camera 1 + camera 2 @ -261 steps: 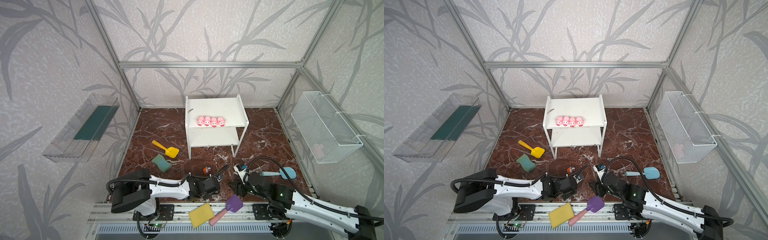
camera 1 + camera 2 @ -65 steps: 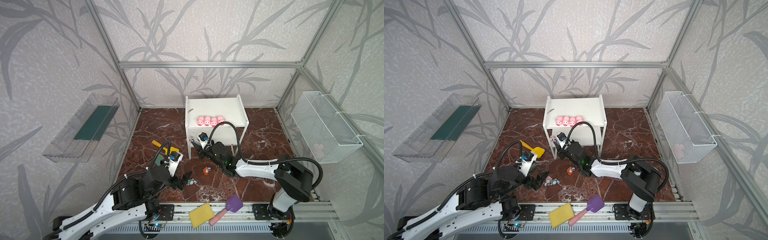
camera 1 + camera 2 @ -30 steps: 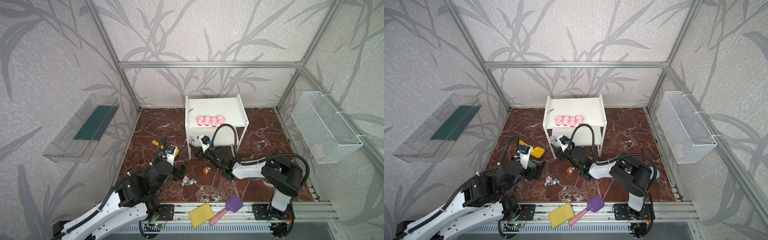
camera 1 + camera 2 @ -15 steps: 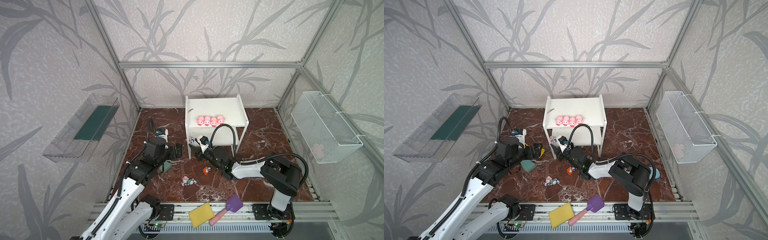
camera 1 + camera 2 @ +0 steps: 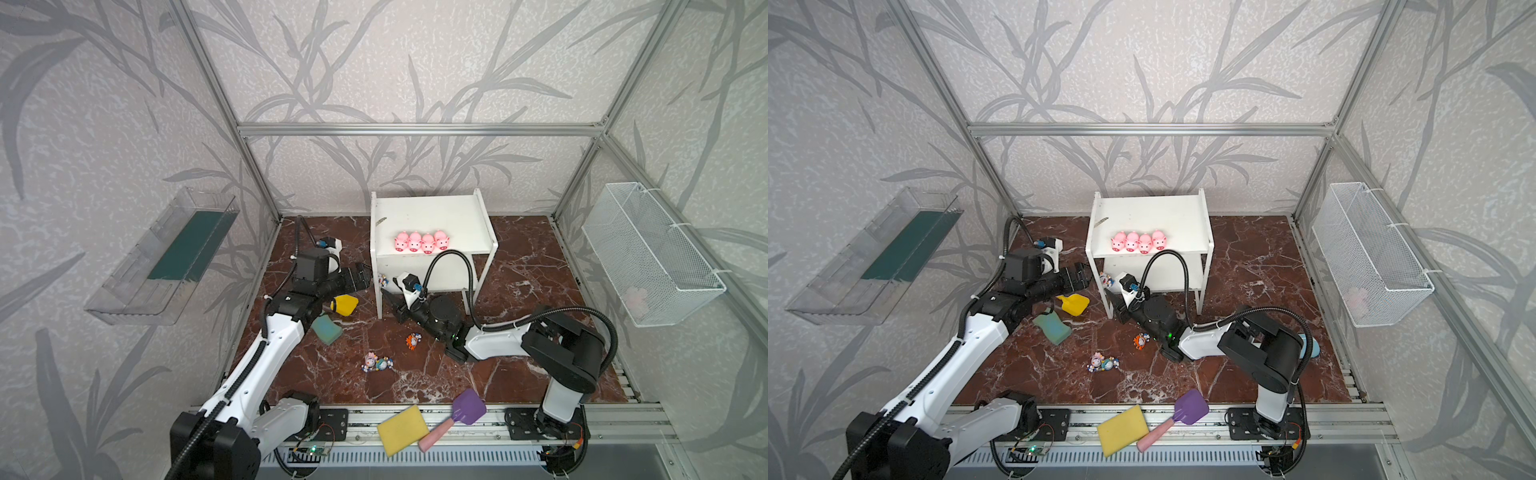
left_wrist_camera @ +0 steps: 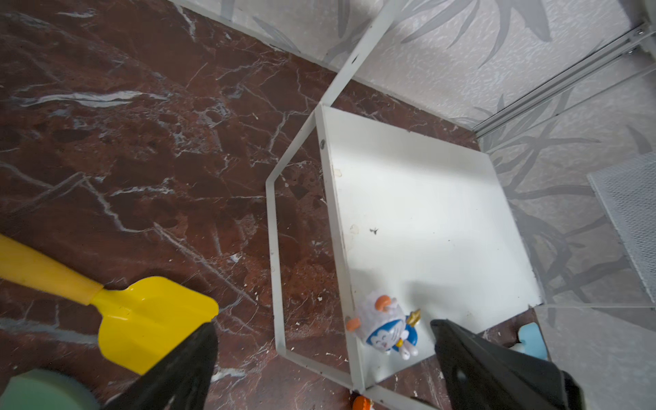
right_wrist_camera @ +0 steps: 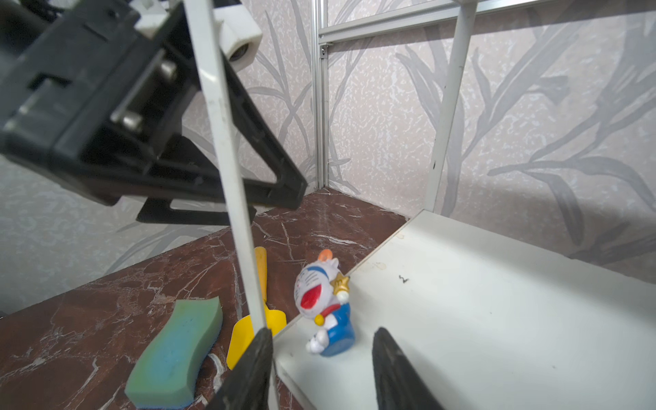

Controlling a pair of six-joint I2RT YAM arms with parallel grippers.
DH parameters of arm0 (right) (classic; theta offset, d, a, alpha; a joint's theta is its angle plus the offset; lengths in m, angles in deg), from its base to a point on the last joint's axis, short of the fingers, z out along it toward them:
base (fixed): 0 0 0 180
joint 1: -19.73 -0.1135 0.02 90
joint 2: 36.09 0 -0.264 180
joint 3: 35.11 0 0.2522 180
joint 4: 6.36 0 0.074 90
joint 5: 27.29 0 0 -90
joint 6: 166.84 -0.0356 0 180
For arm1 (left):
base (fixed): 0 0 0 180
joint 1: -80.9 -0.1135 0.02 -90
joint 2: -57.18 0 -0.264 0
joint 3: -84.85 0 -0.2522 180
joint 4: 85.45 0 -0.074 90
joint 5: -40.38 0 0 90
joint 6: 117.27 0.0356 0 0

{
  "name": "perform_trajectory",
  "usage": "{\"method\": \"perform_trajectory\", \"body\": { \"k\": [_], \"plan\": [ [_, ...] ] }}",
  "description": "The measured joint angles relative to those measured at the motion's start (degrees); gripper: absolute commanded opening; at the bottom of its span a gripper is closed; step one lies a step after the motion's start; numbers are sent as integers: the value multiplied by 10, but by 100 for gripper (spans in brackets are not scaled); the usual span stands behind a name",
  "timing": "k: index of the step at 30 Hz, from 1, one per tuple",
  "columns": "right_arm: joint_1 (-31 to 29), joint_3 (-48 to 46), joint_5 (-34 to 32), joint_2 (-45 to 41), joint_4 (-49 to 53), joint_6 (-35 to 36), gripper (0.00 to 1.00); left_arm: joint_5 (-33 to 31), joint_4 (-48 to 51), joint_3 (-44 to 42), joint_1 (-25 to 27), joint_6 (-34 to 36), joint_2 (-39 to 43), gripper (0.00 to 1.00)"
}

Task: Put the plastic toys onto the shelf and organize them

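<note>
Placement: white-blue figurine is set on shelf lower board, left near corner (untouched) | right gripper is held partly open just before it | left gripper is spread wide, left of shelf

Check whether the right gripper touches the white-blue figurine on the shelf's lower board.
Apart. The right wrist view shows bare board of the shelf on both sides, between the white-blue figurine and the fingers of the open right gripper.

Pigs line the shelf's top board, one figurine on its lower board, other figurines on the floor in front
</note>
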Motion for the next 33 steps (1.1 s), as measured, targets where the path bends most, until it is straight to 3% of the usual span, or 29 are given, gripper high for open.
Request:
{"method": "perform_trajectory", "body": {
  "k": [10, 20, 33],
  "plan": [
    [-6, -64, -15, -70, 29, 14, 60, 60, -13, 3, -6, -48, -30, 90],
    [-60, -110, -39, -180, 75, 46, 62, 118, -45, -7, -5, -72, -55, 81],
    [-66, -134, -58, -261, 153, 50, 63, 134, -66, -52, -4, -104, -53, 73]
  ]
}}
